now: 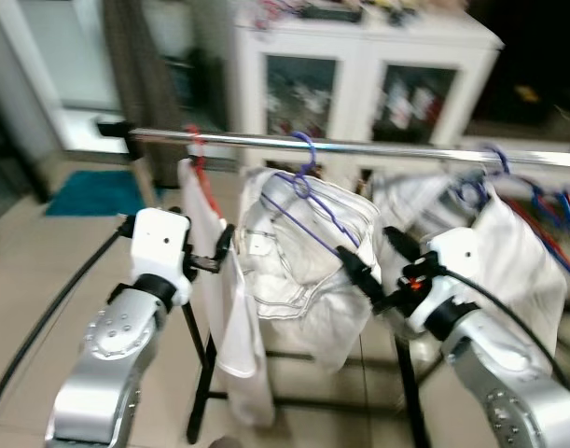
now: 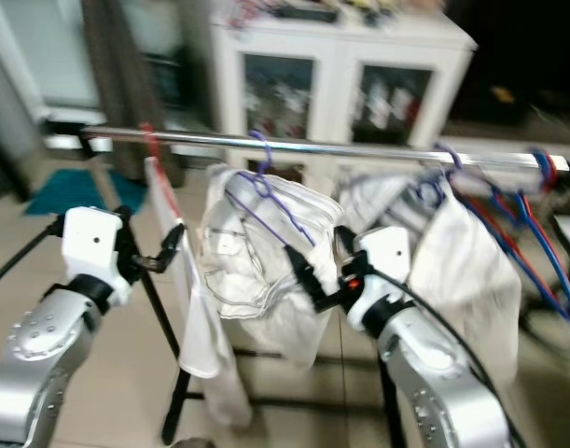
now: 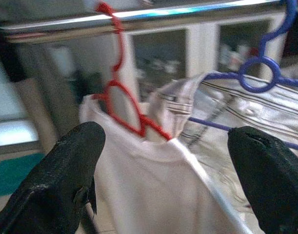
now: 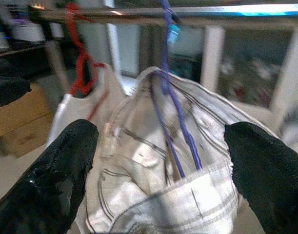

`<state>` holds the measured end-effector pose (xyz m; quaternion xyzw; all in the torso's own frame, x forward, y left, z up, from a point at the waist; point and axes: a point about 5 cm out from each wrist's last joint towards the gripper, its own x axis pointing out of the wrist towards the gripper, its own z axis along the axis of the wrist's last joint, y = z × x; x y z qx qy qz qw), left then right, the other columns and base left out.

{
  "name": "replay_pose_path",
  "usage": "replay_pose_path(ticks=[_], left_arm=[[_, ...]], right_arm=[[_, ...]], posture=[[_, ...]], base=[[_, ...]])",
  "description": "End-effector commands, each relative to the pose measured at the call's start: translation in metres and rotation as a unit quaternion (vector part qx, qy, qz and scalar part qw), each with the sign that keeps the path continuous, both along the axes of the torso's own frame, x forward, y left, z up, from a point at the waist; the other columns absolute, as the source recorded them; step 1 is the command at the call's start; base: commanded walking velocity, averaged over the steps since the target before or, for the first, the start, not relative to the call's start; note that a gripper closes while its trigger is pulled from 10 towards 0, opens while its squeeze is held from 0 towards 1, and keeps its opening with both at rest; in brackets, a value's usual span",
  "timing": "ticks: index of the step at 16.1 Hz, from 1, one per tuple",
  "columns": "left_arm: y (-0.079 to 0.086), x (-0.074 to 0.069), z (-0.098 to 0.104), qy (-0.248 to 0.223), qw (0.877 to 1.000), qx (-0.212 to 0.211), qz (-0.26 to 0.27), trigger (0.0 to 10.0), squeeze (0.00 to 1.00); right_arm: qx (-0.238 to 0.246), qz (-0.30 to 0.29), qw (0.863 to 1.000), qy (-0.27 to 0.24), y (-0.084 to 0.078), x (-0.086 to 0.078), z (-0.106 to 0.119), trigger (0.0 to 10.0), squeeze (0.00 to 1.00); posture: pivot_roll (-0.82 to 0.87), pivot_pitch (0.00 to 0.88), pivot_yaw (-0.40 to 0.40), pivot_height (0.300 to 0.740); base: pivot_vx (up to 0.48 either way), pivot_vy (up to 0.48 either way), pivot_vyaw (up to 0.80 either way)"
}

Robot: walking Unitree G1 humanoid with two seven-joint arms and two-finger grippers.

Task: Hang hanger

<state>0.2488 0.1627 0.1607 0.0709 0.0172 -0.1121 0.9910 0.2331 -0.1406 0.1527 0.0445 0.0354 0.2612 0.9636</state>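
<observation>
Hangers [image 1: 308, 191] with garments on rail [image 1: 378, 147]

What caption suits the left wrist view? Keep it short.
Open left claw faces a white garment on a red hanger hooked over the metal rail.

A lived-in room of a home, used for drying laundry.

A metal clothes rail [image 1: 359, 147] on a black stand carried white garments [image 1: 308, 271] on red and purple hangers [image 1: 308, 191] over a tiled floor [image 1: 42, 271]. Behind it stood a white glass-doored cabinet [image 1: 359, 70] packed with small items, a dark curtain [image 1: 126, 65], and a teal mat [image 1: 93, 193] by a bright doorway.
</observation>
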Motion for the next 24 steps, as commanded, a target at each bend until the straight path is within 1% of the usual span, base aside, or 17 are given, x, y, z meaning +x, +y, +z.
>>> replay_pose_path(ticks=[1, 2, 4, 6, 8, 9, 11, 13, 14, 15, 16, 17, 18, 19, 20, 22, 24], left_arm=[[-0.008, -0.003, 0.001, -0.001, 1.0, -0.012, -0.019, 10.0, 1.0], [-0.008, -0.004, 0.0, 0.004, 1.0, -0.007, -0.024, 10.0, 1.0], [-0.009, -0.003, -0.001, 0.006, 0.999, 0.007, -0.033, 10.0, 1.0], [-0.015, 0.001, 0.002, 0.009, 0.997, 0.006, -0.072, 10.0, 1.0], [-0.019, 0.006, 0.002, 0.009, 0.995, 0.016, -0.093, 10.0, 1.0], [-0.025, 0.008, -0.001, 0.017, 0.992, 0.019, -0.123, 10.0, 1.0], [-0.038, 0.008, -0.003, 0.029, 0.98, 0.005, -0.198, 10.0, 1.0], [-0.042, 0.008, 0.001, 0.015, 0.974, 0.006, -0.224, 10.0, 1.0], [-0.043, 0.007, 0.0, 0.021, 0.97, 0.011, -0.244, 10.0, 1.0], [-0.045, 0.004, -0.001, 0.028, 0.962, 0.014, -0.27, 10.0, 0.79], [-0.044, 0.004, -0.002, 0.03, 0.961, 0.016, -0.275, 10.0, 0.08], [-0.044, 0.004, -0.002, 0.03, 0.96, 0.017, -0.277, 10.0, 0.0], [-0.044, 0.003, -0.003, 0.032, 0.959, 0.02, -0.282, 10.0, 0.0], [-0.044, 0.001, -0.004, 0.036, 0.956, 0.023, -0.29, 10.0, 0.0], [-0.042, -0.002, -0.006, 0.044, 0.953, 0.024, -0.297, 10.0, 0.0], [-0.04, -0.003, -0.008, 0.049, 0.952, 0.031, -0.3, 10.0, 0.0], [-0.039, -0.004, -0.01, 0.051, 0.952, 0.034, -0.299, 10.0, 0.0]], right_arm=[[0.002, -0.011, 1.0, -0.003, -0.003, 0.002, 0.001, 10.0, 1.0], [0.009, -0.023, 1.0, -0.003, -0.003, 0.004, 0.001, 10.0, 1.0], [0.037, -0.032, 0.999, 0.014, -0.001, 0.008, 0.002, 10.0, 1.0], [0.044, -0.049, 0.998, -0.008, 0.0, 0.016, 0.008, 10.0, 1.0], [0.042, -0.068, 0.997, -0.017, 0.001, 0.028, 0.012, 10.0, 1.0], [0.031, -0.075, 0.996, -0.026, 0.003, 0.037, 0.014, 10.0, 1.0], [0.012, -0.079, 0.995, -0.057, 0.005, 0.051, 0.025, 10.0, 1.0], [-0.021, -0.097, 0.993, -0.059, -0.002, 0.059, 0.026, 10.0, 1.0], [-0.033, -0.102, 0.993, -0.048, -0.006, 0.063, 0.024, 10.0, 1.0], [-0.038, -0.102, 0.994, -0.03, -0.008, 0.068, 0.019, 10.0, 1.0], [-0.03, -0.086, 0.996, -0.011, -0.004, 0.073, 0.016, 10.0, 1.0], [-0.02, -0.074, 0.997, 0.001, -0.001, 0.075, 0.015, 10.0, 1.0], [-0.022, -0.065, 0.997, 0.019, 0.003, 0.082, 0.012, 10.0, 1.0], [-0.036, -0.065, 0.997, 0.026, 0.005, 0.089, 0.009, 10.0, 0.54], [-0.055, -0.077, 0.995, 0.023, 0.006, 0.097, 0.011, 10.0, 0.0], [-0.062, -0.095, 0.993, 0.025, 0.005, 0.109, 0.016, 10.0, 0.0], [-0.062, -0.093, 0.993, 0.034, 0.007, 0.118, 0.019, 10.0, 0.0]], posture=[[0.11, 0.0, -0.005, 0.74], [0.11, 0.0, -0.003, 0.74], [0.12, 0.0, -0.002, 0.74], [0.12, 0.0, 0.0, 0.74], [0.12, 0.0, 0.008, 0.74], [0.11, 0.0, 0.005, 0.74], [0.11, 0.0, 0.002, 0.74], [0.11, 0.0, -0.001, 0.74], [0.11, 0.0, -0.001, 0.74], [0.11, 0.0, -0.002, 0.74], [0.11, 0.0, -0.002, 0.74], [0.11, 0.0, -0.003, 0.74], [0.11, 0.0, -0.004, 0.74], [0.11, 0.0, -0.004, 0.74], [0.11, 0.0, -0.004, 0.74], [0.11, 0.0, -0.004, 0.74], [0.11, 0.0, -0.017, 0.74]], base=[[0.0, 0.39, 0.8], [0.0, 0.48, 0.8], [0.0, 0.48, 0.0], [0.0, 0.0, 0.0], [0.0, 0.0, 0.0], [0.0, 0.0, 0.0], [0.0, 0.0, 0.0], [0.0, 0.0, 0.0], [0.0, 0.0, 0.0], [0.0, 0.0, 0.0], [0.0, 0.0, 0.0], [0.0, 0.0, 0.0], [0.0, 0.0, 0.0], [0.0, 0.0, 0.0], [0.0, 0.0, 0.0], [0.0, 0.0, 0.0], [0.0, 0.0, 0.0]])
